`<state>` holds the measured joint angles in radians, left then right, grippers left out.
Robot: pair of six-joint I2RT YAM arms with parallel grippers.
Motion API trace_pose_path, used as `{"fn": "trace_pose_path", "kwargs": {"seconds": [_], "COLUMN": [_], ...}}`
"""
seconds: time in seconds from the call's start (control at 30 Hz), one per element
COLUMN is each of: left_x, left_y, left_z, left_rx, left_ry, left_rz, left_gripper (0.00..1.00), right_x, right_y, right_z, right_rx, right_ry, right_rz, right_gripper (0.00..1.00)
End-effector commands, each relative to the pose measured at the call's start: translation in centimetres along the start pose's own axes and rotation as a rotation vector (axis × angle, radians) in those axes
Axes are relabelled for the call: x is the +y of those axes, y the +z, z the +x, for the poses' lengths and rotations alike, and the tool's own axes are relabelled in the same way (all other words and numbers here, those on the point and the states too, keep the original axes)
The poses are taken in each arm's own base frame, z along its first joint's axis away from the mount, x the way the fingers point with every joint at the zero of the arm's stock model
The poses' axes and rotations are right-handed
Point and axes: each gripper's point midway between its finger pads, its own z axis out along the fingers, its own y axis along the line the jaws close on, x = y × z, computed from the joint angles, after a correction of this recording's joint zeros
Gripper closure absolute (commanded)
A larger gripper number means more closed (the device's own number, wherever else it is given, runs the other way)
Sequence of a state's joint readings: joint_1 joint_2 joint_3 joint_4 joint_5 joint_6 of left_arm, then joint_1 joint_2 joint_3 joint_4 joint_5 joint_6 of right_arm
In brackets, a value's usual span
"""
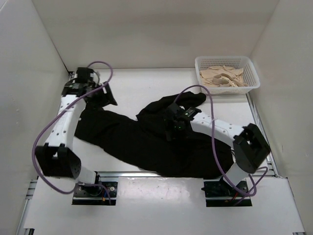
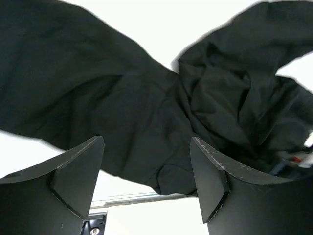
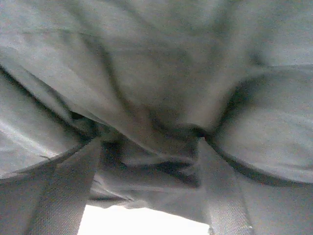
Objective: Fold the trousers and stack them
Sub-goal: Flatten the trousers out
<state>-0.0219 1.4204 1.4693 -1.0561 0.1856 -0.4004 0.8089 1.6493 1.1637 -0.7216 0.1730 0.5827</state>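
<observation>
Across the middle of the white table (image 1: 146,83) lay the trousers (image 1: 132,142), a black, wrinkled sprawl running from beside the left arm to the near right corner. A rumpled hump sat at the centre and one end trailed toward the far right. Nothing about them read as folded: no straight edge, no leg laid on leg, no flat packet. By my reckoning the task stood at its beginning, with the smoothing, every fold and the stacking all left to do.

The left gripper (image 2: 146,139) hung over the far left end of the cloth with its jaws wide apart and nothing between them; its camera looked past bare fingers at the fabric below. The right gripper (image 3: 149,142) was down in the central hump, its fingers wide apart with a bunched ridge of cloth between them. That ridge was not pinched but only lay there.

At the far right corner stood a white mesh basket (image 1: 252,73) holding pale beige cloth (image 1: 222,78), just beyond the trousers' far end.

No brand, label or writing could be read on the trousers, the basket or the arms
</observation>
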Motion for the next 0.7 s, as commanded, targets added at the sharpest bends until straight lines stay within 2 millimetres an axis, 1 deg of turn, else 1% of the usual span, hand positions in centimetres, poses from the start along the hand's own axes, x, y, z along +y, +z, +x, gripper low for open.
{"fn": "trace_pose_path", "kwargs": {"seconds": [0.0,0.03,0.07,0.1,0.13,0.17,0.2,0.23,0.27,0.3,0.33,0.37,0.4,0.43,0.47,0.5,0.53,0.57,0.6,0.63,0.67], "left_x": [-3.9,-4.3,-4.9,-6.3,-6.6,-7.0,-7.3,-8.2,-7.9,-8.2,-8.4,-9.0,-9.3,-9.5,-10.3,-10.1,-10.0,-10.2,-10.2,-10.1,-10.4], "left_y": [2.4,3.7,4.4,4.6,6.2,6.8,7.4,7.6,9.1,9.7,10.3,11.5,12.0,12.6,12.9,14.4,14.9,15.5,16.5,17.0,17.3], "left_z": [1.0,0.7,0.7,0.4,0.6,0.5,0.6,-0.1,0.2,0.4,0.1,-0.1,0.1,-0.1,-0.5,-0.2,-0.1,0.1,0.0,0.1,0.4], "left_rx": [0.049,0.062,0.071,0.06,0.088,0.09,0.102,0.079,0.115,0.125,0.126,0.135,0.148,0.151,0.139,0.164,0.176,0.179,0.187,0.193,0.199], "left_ry": [0.12,0.139,0.154,0.188,0.198,0.21,0.221,0.25,0.249,0.261,0.262,0.281,0.289,0.289,0.31,0.319,0.319,0.341,0.342,0.341,0.36], "left_rz": [0.04,0.015,0.011,0.016,-0.001,-0.009,-0.023,-0.025,-0.045,-0.06,-0.061,-0.059,-0.061,-0.062,-0.048,-0.061,-0.067,-0.075,-0.08,-0.084,-0.08], "left_gripper": [0.18,0.18,0.18,0.18,0.18,0.18,0.18,0.18,0.18,0.18,0.18,0.18,0.17,0.15,0.15,0.14,0.14,0.12,0.11,0.11,0.11], "right_x": [-3.7,-4.5,-5.7,-7.2,-8.4,-9.5,-11.9,-13.3,-14.6,-17.7,-17.7,-18.4,-20.3,-20.7,-20.8,-21.1,-21.4,-22.3,-22.5,-22.7,-22.8], "right_y": [-2.9,-4.6,-5.8,-7.3,-9.0,-9.7,-10.5,-11.3,-11.3,-11.2,-10.9,-10.4,-10.3,-9.3,-8.7,-8.5,-8.1,-7.6,-7.3,-6.7,-6.4], "right_z": [-1.9,-3.0,-3.3,-5.0,-5.7,-6.1,-6.7,-6.7,-6.5,-6.5,-6.1,-5.7,-5.6,-5.4,-5.2,-5.3,-5.2,-5.1,-5.1,-5.4,-5.1], "right_rx": [-0.122,-0.174,-0.184,-0.234,-0.278,-0.298,-0.317,-0.335,-0.326,-0.311,-0.269,-0.245,-0.23,-0.191,-0.165,-0.138,-0.128,-0.125,-0.115,-0.1,-0.075], "right_ry": [0.118,0.142,0.162,0.221,0.262,0.304,0.379,0.419,0.457,0.571,0.606,0.643,0.729,0.772,0.806,0.872,0.907,0.969,0.997,1.024,1.067], "right_rz": [0.12,0.125,0.157,0.171,0.172,0.166,0.178,0.173,0.169,0.184,0.098,0.065,0.048,0.01,-0.035,-0.098,-0.118,-0.135,-0.16,-0.182,-0.213], "right_gripper": [0.11,0.03,0.02,0.02,0.04,0.09,0.15,0.25,0.3,0.33,0.33,0.33,0.33,0.31,0.31,0.31,0.31,0.29,0.27,0.27,0.27]}}
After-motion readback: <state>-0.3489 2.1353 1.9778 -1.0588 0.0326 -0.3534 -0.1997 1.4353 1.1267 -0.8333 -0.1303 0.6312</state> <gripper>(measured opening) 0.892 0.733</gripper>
